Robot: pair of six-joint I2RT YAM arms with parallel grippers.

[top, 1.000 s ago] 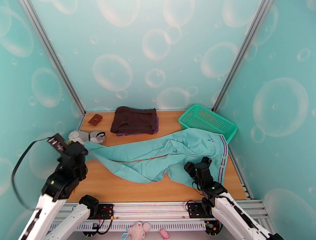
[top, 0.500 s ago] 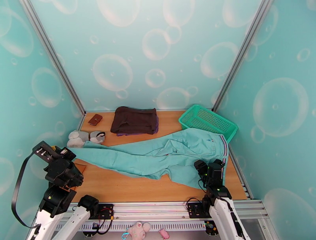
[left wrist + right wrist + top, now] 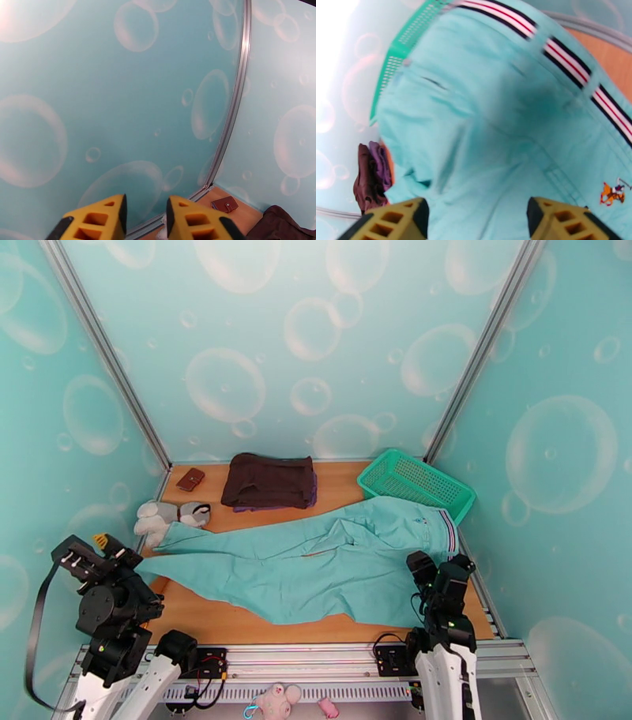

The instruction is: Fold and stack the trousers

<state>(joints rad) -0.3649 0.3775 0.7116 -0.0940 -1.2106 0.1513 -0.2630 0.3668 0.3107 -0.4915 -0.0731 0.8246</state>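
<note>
On the wooden desk (image 3: 261,619), seen from above, we find the long light teal cloth trousers (image 3: 316,564) spread flat. Their waist end lies just in front of the green plastic mesh basket (image 3: 416,482), and the legs run away from the basket to the left. Left of the basket, by the back wall, sits a dark brown folded garment (image 3: 268,481). Farther left of the basket lie a small brown wallet (image 3: 190,478) and a grey-and-white plush toy (image 3: 170,516), the toy just beside the leg ends. The right pincer (image 3: 440,564) stands in front of the basket at the near edge of the waist, its fingers spread. The left pincer (image 3: 83,552) is well apart from the basket, past the desk's left edge and raised off the cloth.

From the left wrist, we see the left pincer (image 3: 144,221) with a clear gap between its yellow fingers and nothing in it, aimed at the bubble-patterned wall (image 3: 118,98). The wallet (image 3: 224,204) and a corner of the dark garment (image 3: 284,225) show low down.

From the right wrist, in a blurred picture, the right pincer (image 3: 478,221) is spread wide over the seat of the trousers (image 3: 482,118) and grips nothing. The red, white and dark striped waistband (image 3: 572,67) runs off from the basket (image 3: 401,47), and a small embroidered mark (image 3: 612,191) sits on the cloth.
</note>
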